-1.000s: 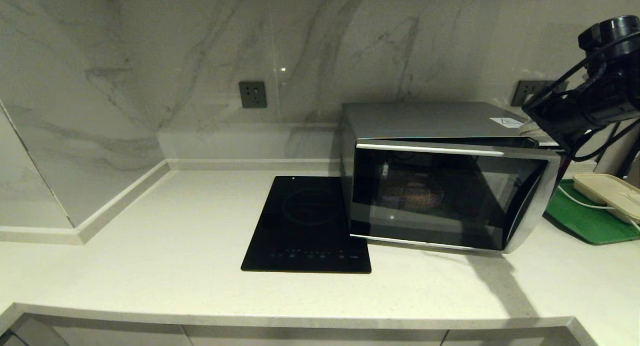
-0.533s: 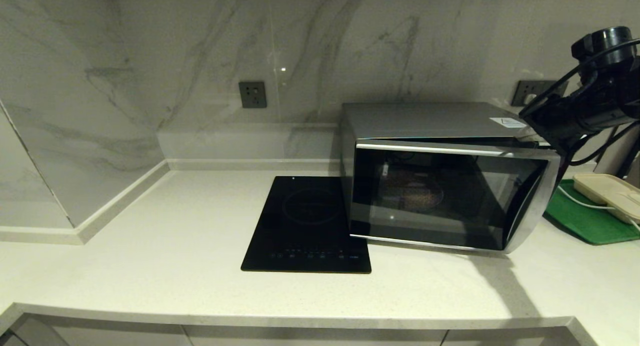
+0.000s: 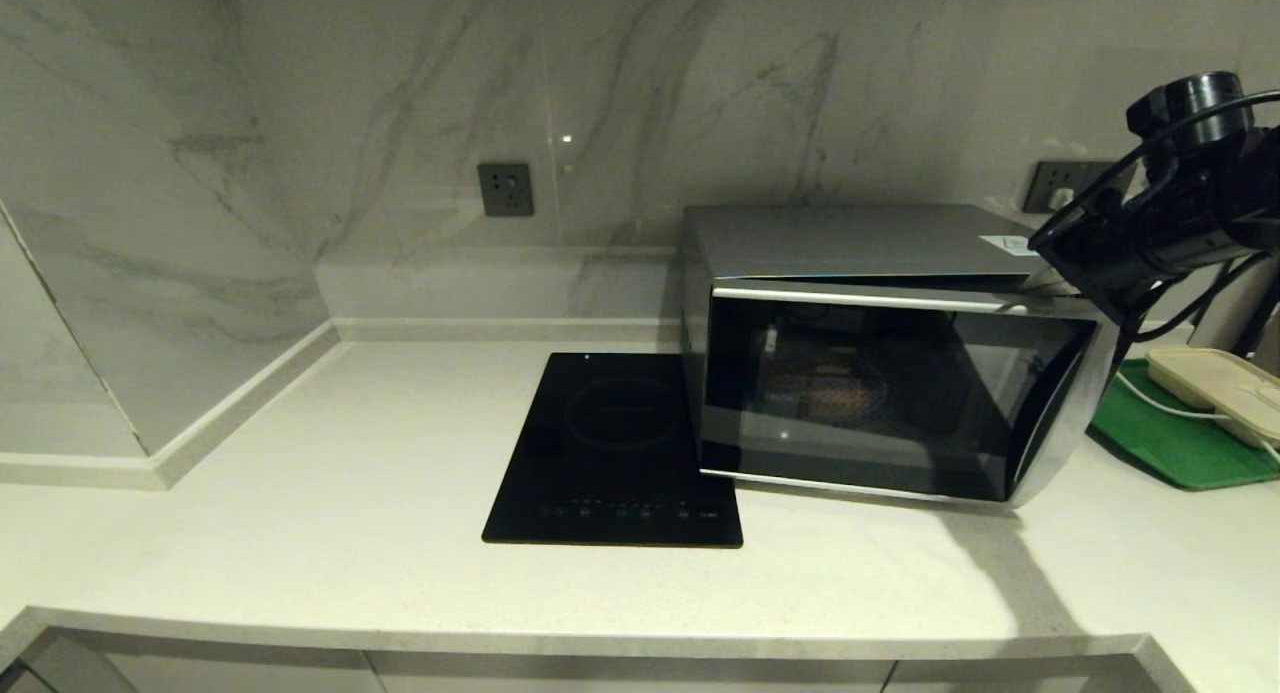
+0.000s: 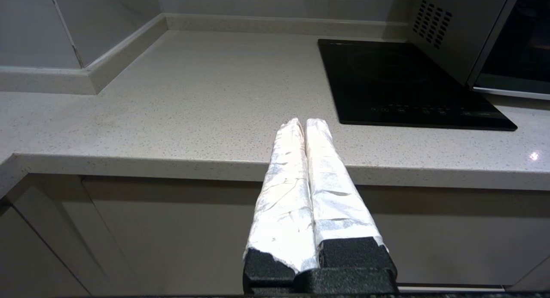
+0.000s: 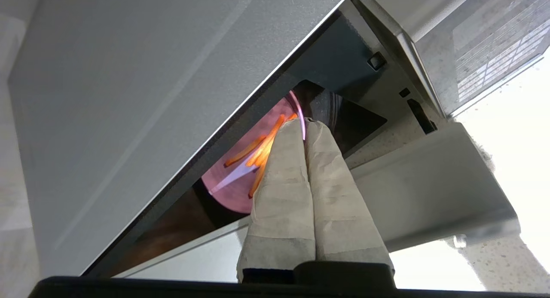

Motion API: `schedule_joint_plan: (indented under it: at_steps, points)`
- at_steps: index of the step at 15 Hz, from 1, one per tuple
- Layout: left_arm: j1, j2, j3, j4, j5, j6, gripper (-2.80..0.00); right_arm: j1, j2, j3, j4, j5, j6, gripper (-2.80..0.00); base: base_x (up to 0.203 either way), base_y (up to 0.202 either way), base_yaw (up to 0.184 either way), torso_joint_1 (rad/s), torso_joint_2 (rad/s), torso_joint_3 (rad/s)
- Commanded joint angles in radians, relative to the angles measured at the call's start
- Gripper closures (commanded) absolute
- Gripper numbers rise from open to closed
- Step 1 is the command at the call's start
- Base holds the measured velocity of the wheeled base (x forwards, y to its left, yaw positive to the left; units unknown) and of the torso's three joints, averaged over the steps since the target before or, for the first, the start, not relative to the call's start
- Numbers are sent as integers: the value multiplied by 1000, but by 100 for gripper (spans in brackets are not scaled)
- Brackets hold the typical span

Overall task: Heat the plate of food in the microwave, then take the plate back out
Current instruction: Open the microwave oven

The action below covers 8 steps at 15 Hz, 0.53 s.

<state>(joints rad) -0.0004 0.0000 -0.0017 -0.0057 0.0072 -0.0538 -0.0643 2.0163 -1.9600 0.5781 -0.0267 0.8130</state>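
The silver microwave (image 3: 880, 363) stands on the counter with its dark glass door (image 5: 129, 96) a little ajar on its right side. Inside it sits the plate of food (image 5: 240, 177), pale lavender with orange-yellow sticks (image 5: 258, 149), lit from within; through the glass it shows dimly (image 3: 825, 393). My right arm (image 3: 1160, 228) hangs by the microwave's upper right corner. The right gripper (image 5: 306, 122) is shut and empty, its tips pointing into the gap behind the door's free edge. My left gripper (image 4: 306, 121) is shut and parked low in front of the counter's edge.
A flat black hob (image 3: 615, 453) lies just left of the microwave. To the right is a green tray (image 3: 1170, 443) bearing a beige lidded container (image 3: 1215, 388) and a white cable. Marble walls close the back and left; the counter edge (image 3: 600, 633) runs along the front.
My right arm has shifted slightly left, closer to the microwave's upper right corner. The door stays slightly ajar, and the left arm has not moved.
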Motion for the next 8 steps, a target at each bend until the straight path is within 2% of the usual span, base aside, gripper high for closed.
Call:
schedule_joint_plan:
  at_steps: [1, 3, 6, 8]
  points:
    - [0, 0, 0, 0, 0, -1, 0, 0, 9, 1, 6, 1, 5, 0, 0, 0, 0, 0, 0, 0]
    - [0, 0, 0, 0, 2, -1, 0, -1, 0, 18, 9, 1, 0, 0, 0, 0, 0, 0, 0, 0]
    - [0, 0, 0, 0, 0, 0, 0, 0, -71, 81, 15, 9, -47, 0, 0, 0, 0, 0, 0, 0]
    - [0, 0, 0, 0, 0, -1, 0, 1, -130, 109, 107, 26, -90, 0, 0, 0, 0, 0, 0, 0]
